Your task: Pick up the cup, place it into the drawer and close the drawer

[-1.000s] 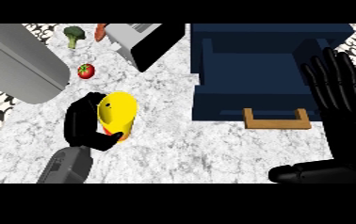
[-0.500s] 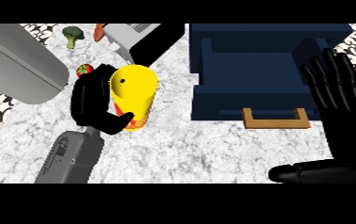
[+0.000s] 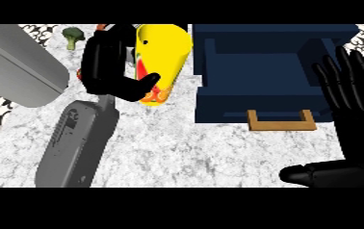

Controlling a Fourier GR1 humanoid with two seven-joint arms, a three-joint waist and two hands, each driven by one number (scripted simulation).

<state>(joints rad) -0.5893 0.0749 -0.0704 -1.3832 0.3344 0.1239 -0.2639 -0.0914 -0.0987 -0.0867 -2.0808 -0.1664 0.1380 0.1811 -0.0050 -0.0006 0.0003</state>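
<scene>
One robot hand, your left (image 3: 113, 71), is curling around the yellow cup (image 3: 162, 59) and holding it well above the desk (image 3: 199, 151). Compared with a second ago, the cup is sitting much higher and closer to the drawer (image 3: 266, 74), so the pick-up is looking done and you are carrying it across. The cup is hanging just left of the drawer's near-left corner, not yet over the open compartment. You are keeping the right robot hand (image 3: 344, 93) open, fingers straight, resting at the view's right edge beside the drawer. The wooden handle (image 3: 280, 122) is standing clear at the drawer's front. Next, I judge, you are needing more rightward travel before lowering. Broccoli (image 3: 71, 35) is lying far left.
</scene>
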